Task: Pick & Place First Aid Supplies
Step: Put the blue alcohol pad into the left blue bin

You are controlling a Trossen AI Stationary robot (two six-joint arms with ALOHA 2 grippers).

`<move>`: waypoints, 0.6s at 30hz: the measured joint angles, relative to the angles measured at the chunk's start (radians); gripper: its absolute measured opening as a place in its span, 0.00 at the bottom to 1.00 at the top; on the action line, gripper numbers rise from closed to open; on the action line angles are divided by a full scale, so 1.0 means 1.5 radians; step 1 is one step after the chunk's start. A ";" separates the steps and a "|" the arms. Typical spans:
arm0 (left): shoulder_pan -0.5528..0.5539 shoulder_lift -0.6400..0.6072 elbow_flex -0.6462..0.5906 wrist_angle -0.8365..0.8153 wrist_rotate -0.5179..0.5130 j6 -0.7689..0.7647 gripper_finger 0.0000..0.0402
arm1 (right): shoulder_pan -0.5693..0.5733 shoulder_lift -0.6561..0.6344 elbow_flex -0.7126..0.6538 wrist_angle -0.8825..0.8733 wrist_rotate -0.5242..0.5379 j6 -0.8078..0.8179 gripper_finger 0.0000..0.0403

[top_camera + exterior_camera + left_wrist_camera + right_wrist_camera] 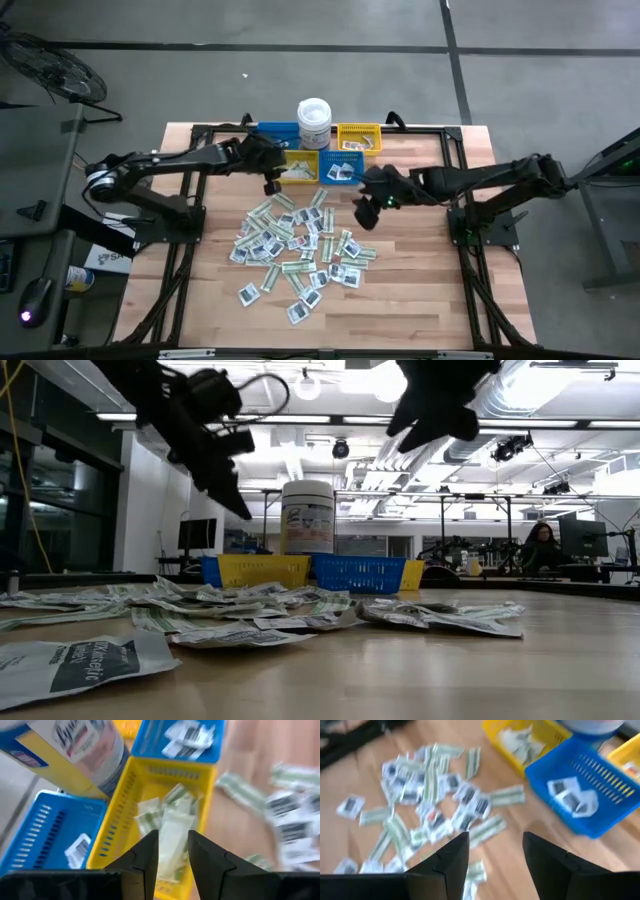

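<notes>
The first aid supplies lie as a loose heap of white squares and pale green-and-white strips in the middle of the table. My left gripper hangs open over the nearer yellow bin, in which a few strip packets rest on the floor of the bin. In the high view that gripper stands at the bin's left end. My right gripper is open and hangs above the wood at the heap's right side, slanting down toward the packets. Nothing is between its fingers.
A white lidded tub stands at the far edge between a blue bin and a yellow bin. A second blue bin with white packets sits beside the nearer yellow one. Bare wood lies near the front edge.
</notes>
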 joint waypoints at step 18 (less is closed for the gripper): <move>-0.097 -0.100 0.000 -0.025 0.113 -0.117 0.26 | 0.108 0.155 0.000 -0.025 -0.058 0.135 0.42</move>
